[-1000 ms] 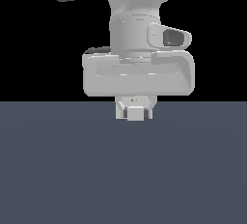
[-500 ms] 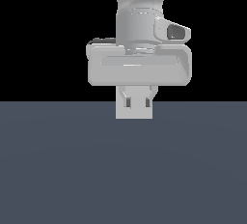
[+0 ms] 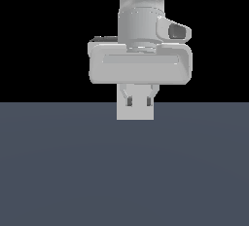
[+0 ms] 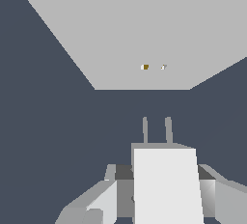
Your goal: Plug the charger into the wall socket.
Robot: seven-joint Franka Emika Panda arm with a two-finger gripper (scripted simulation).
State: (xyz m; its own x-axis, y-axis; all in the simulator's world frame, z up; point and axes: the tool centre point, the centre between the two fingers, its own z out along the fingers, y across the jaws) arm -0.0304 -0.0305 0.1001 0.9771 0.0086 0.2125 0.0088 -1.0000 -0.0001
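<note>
In the wrist view my gripper (image 4: pixel 164 194) is shut on the charger (image 4: pixel 166 170), an off-white block between the two fingers (image 4: pixel 103 201). Its two thin prongs (image 4: pixel 145 130) point at the wall socket (image 4: pixel 120 30), a large light-grey panel with a tiny orange dot (image 4: pixel 145 66) and a small pale mark beside it. A strip of dark ground shows between the prongs and the panel; they are apart. In the exterior view the gripper (image 3: pixel 138 104) hangs under the white hand, with a pale square block (image 3: pixel 135 113) at the fingertips.
A flat dark blue-grey ground (image 3: pixel 124 171) fills the lower half of the exterior view, with black background above. The robot's wrist and hand (image 3: pixel 140 66) take up the upper middle. No other objects show.
In the exterior view the hand has moved up and looks a little smaller. The pale square at the fingertips shows more fully than one second ago.
</note>
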